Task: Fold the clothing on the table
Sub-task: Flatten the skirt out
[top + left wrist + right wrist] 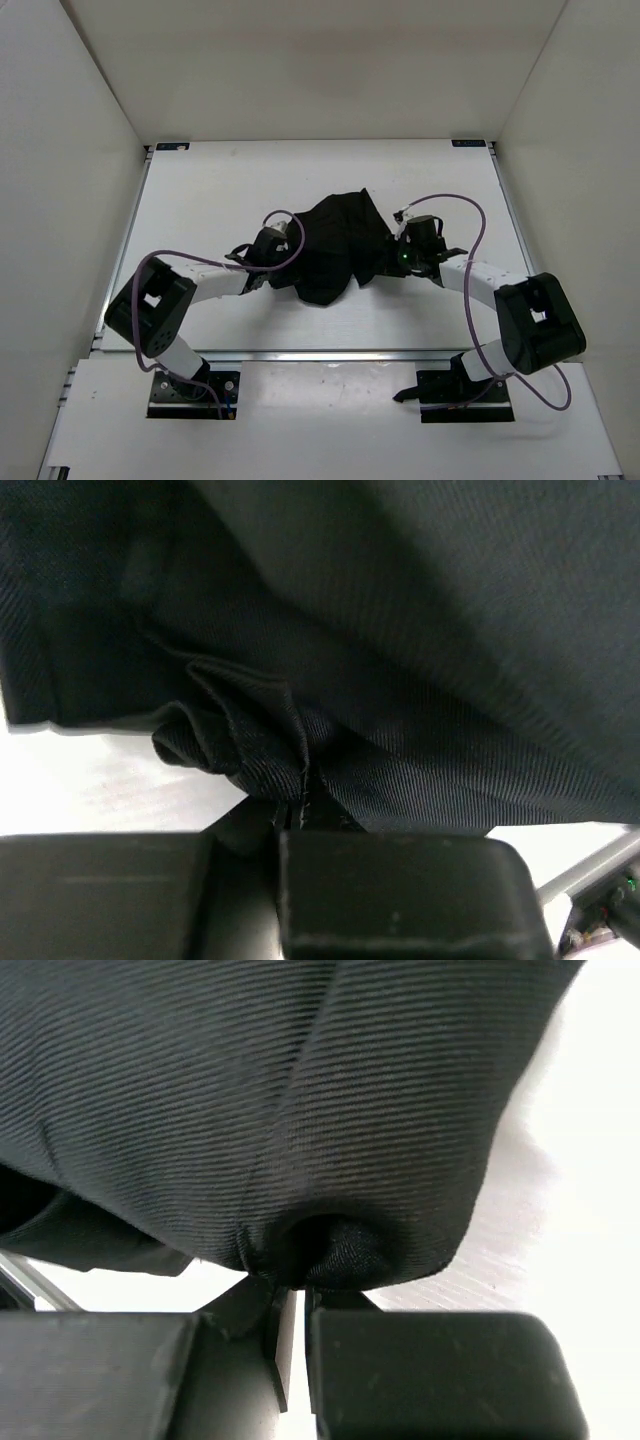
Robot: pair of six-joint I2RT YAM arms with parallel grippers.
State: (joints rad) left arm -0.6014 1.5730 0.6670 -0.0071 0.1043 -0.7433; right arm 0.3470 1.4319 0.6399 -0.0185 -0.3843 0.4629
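Nearest you, the left black two-finger gripper (300,802) is clenched on a bunched, creased fold of the soft black woven-fabric garment (335,250); the right black two-finger gripper (298,1285) pinches a puckered edge on the opposite side; the garment lies heaped mid-way up the flat white table (220,180). Expect it to be light, limp and quick to sag; take hems or corners, not loose middle cloth. Its true outline is buried in the heap; which edges you hold is unclear.

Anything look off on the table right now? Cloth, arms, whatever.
Nothing spilled or damaged. The clothing is bunched in a crumpled heap in the middle of the table, not spread flat. The left hand and right hand each pinch a fold at opposite sides.
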